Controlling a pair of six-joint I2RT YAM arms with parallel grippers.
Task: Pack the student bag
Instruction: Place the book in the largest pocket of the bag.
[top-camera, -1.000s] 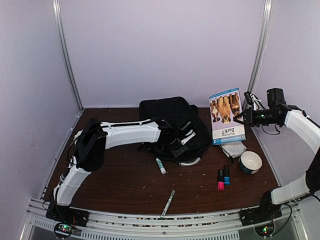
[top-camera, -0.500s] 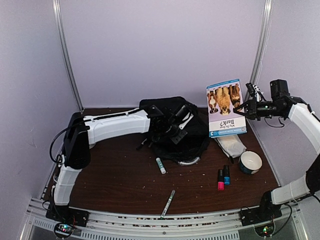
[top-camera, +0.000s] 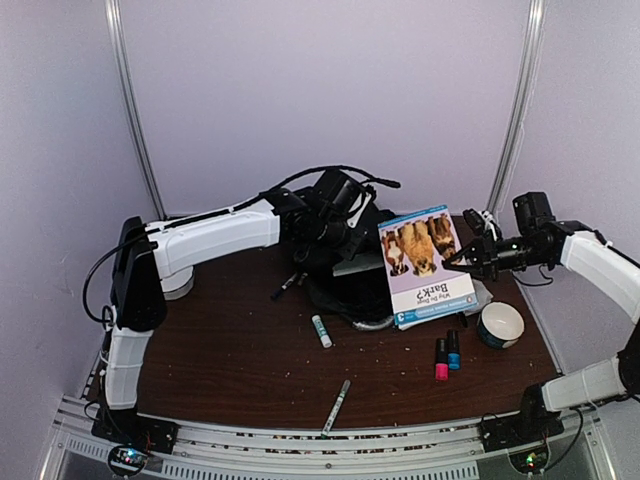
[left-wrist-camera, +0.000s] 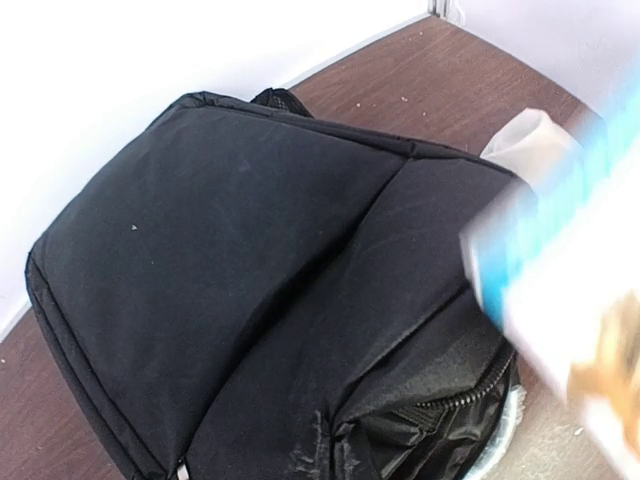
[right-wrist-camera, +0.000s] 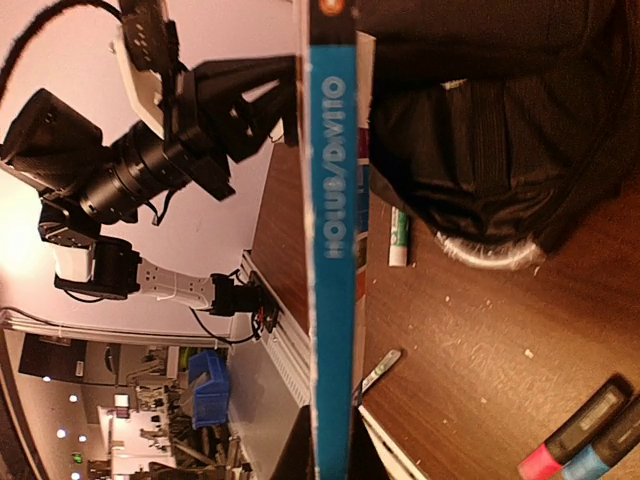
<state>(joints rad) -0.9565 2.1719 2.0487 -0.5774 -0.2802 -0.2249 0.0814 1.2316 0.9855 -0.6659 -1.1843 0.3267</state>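
The student bag (top-camera: 345, 292) is a big black backpack lying at the back middle of the table; it fills the left wrist view (left-wrist-camera: 250, 280), with an open zipper mouth at its lower right. My left gripper (top-camera: 345, 228) hangs just above the bag's top. Its fingers do not show in its own wrist view, and I cannot tell whether they hold fabric. My right gripper (top-camera: 463, 256) is shut on the right edge of a dog picture book (top-camera: 420, 262), held tilted beside the bag's right side. The book appears edge-on in the right wrist view (right-wrist-camera: 333, 200).
On the table are a green-white marker (top-camera: 321, 331), a silver pen (top-camera: 337, 405), a pink marker (top-camera: 441, 360) and a blue marker (top-camera: 453, 350). A white-and-blue bowl (top-camera: 500, 323) stands at the right. A white pouch (top-camera: 482, 296) lies under the book. A black pen (top-camera: 287, 285) lies left of the bag.
My right gripper has carried the book left and down, tilting it towards the bag. My left gripper has risen and pulled back from the bag's front to above its top.
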